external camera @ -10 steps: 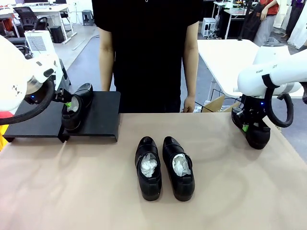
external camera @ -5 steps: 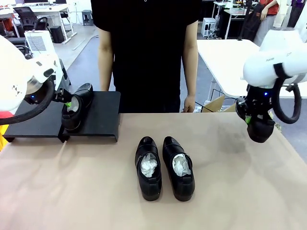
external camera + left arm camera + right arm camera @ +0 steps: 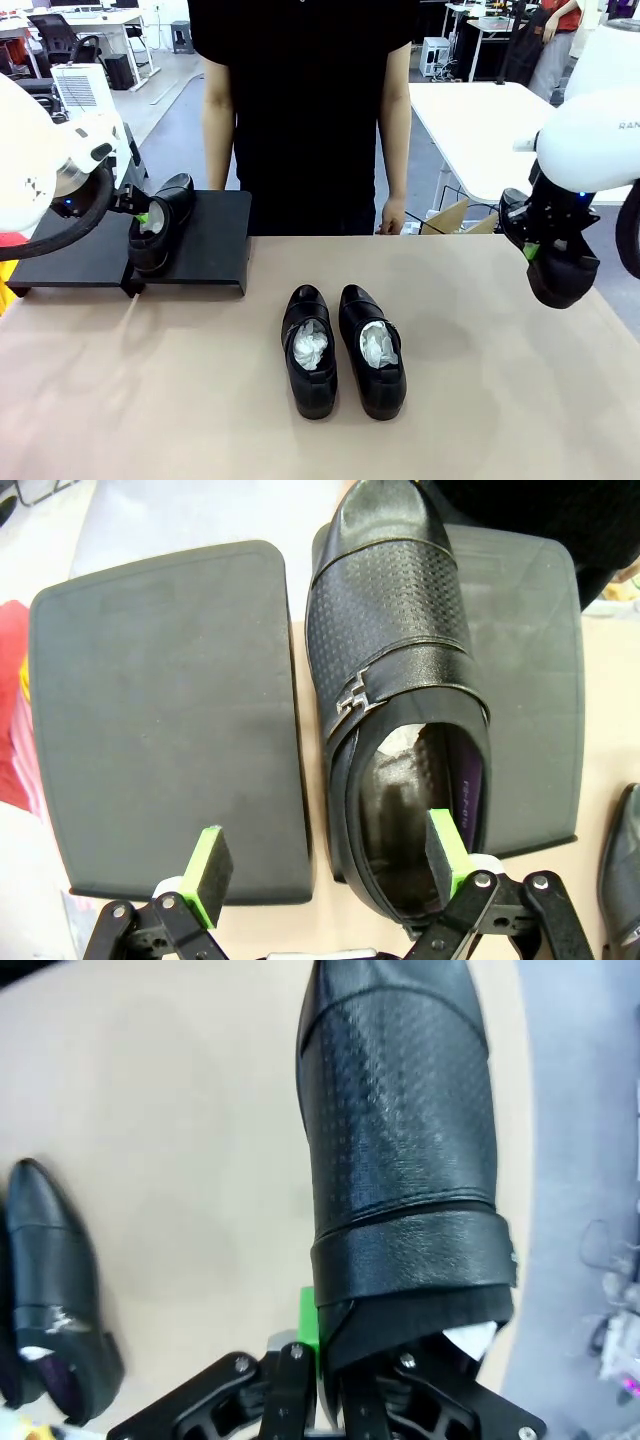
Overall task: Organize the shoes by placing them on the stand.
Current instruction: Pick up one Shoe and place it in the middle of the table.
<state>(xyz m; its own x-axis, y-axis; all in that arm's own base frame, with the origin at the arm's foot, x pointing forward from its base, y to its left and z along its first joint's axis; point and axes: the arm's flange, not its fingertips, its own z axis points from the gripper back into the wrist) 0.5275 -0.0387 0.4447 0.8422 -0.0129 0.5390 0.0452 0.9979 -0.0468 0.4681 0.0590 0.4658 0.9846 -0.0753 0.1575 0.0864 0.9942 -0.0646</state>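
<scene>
Tan tabletop (image 3: 150, 420) spans the scene, with a person in black (image 3: 300, 100) standing at its far side. A matte black stand (image 3: 215, 250), made of two panels side by side, sits at the far left. On it rests one glossy black dress shoe (image 3: 160, 225), toe pointing toward the person. The left gripper (image 3: 140, 208) hovers at this shoe's heel, jaws spread wide and gripping nothing; one green pad (image 3: 447, 845) is inside the shoe's opening, the other outside it. The right gripper (image 3: 533, 248), at the right edge, is clamped tight on the collar of a second shoe (image 3: 560, 275), which hangs heel-down above the table. A third shoe (image 3: 309, 375) and a fourth shoe (image 3: 372, 385), stuffed with white paper (image 3: 308, 345), lie side by side mid-table.
</scene>
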